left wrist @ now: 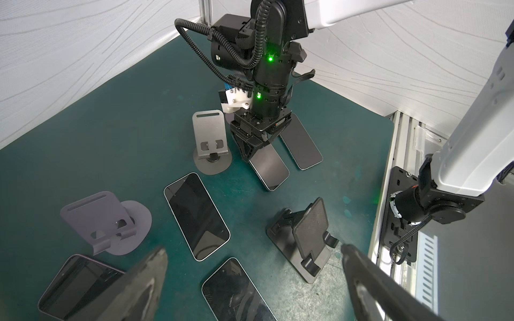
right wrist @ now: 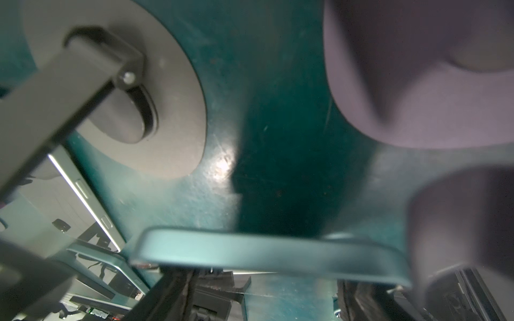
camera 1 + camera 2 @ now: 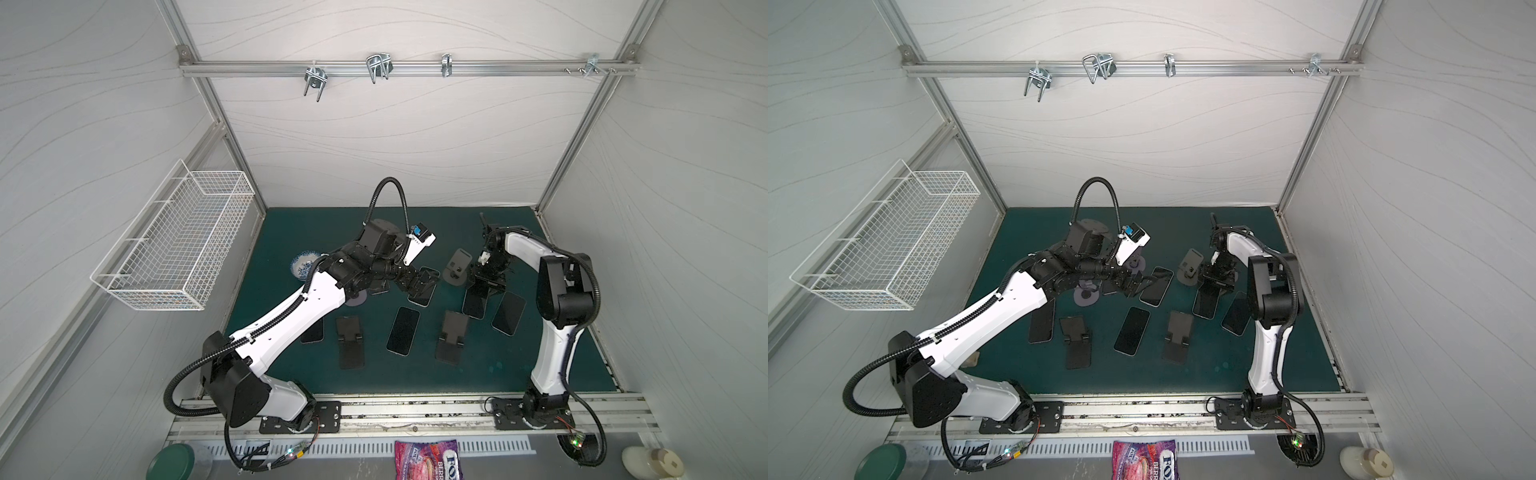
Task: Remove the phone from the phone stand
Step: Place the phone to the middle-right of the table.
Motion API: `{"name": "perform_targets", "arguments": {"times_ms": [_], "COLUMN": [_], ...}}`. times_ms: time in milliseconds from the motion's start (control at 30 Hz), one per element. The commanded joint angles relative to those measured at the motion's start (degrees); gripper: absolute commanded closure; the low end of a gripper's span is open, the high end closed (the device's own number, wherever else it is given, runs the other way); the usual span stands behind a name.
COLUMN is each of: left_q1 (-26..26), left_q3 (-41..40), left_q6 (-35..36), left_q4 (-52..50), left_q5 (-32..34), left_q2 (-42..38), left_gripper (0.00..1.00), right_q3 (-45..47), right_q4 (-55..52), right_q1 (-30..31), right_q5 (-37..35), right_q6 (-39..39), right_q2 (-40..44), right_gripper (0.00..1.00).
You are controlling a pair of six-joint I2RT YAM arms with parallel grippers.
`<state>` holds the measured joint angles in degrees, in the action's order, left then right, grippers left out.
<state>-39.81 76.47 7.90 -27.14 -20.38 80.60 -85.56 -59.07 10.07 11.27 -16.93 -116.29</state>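
The right pincer (image 1: pixel 254 152) is clamped across one short end of the flat black glass phone (image 1: pixel 271 172), whose length runs away from it, just beside the grey round-foot metal stand (image 1: pixel 210 130).

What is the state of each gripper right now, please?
Left gripper: open, holding nothing.
Right gripper: closed on one end of a phone.

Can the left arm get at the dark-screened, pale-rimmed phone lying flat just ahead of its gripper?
Probably yes. The left gripper hangs open over that dark-screened, pale-rimmed phone, nothing lies on it, and the right gripper, closed on a second phone, stands apart beside the grey round-based stand.
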Motion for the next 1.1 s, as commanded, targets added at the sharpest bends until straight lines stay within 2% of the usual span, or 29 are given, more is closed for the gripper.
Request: {"name": "perform_targets", "arguments": {"times_ms": [0,633,733,1067], "left_q1": [-0.26,-0.26,-0.25,-0.22], "left_q3": [0.75,0.88,0.75,1.14], "left_q6": [0.62,0.49,0.67,1.23], "left_q4": [0.11,0.34,0.31,0.06], "left_q5": [0.32,0.35,0.51,0.97], "left_q2": [-1.32,-1.27,-1.66,-1.67], "left_gripper": [0.01,0.01,0.01,0.01], "right_q3": [-1.05,-1.21,-1.12,-3.29], "right_q4": [-2.67,-2.64,-2.45,-3.30], "right_q1": [0.63,1.50,1.56,1.80], "right_q5": [0.97,-0.69,-1.16,-0.64], "right_q6": [0.75,-0.24,-0.49,-1.00], "right_q2": [-1.77,-3.77,-3.30,-3.19], "right_gripper": [0.28,0.22,0.18,0.18]}}
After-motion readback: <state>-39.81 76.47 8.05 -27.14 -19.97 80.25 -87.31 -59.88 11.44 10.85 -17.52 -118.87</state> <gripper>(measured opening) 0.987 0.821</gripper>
